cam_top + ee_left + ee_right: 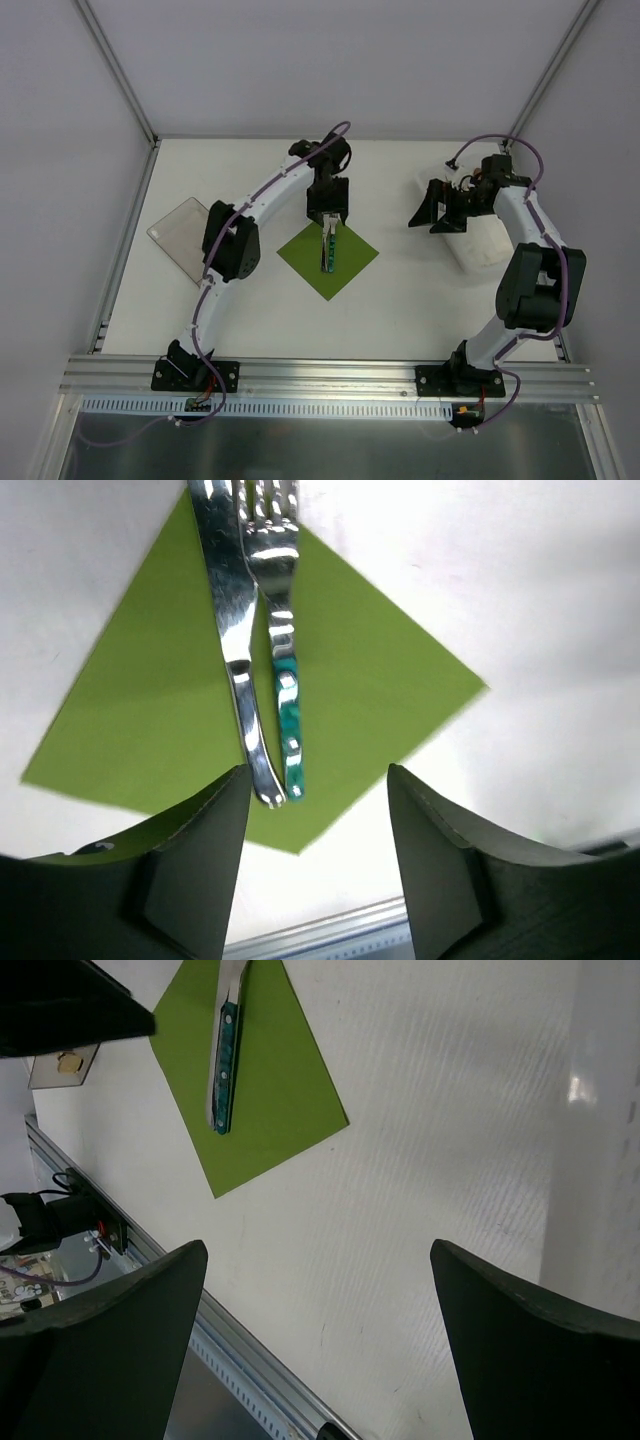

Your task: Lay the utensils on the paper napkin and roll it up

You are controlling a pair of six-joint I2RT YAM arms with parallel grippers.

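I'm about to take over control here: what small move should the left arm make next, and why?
Probably lift the left gripper straight up and back. It hangs open just above the knife and fork, which lie side by side on the green napkin, apparently released. Clearing it would free a napkin corner for rolling. The right gripper waits open, off to the side.

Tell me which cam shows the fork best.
Left wrist. The fork lies on the green napkin beside a knife, tines and green handle clear, with the open left gripper above the tine end. Top external shows only a thin sliver. Right wrist shows mostly the handle.
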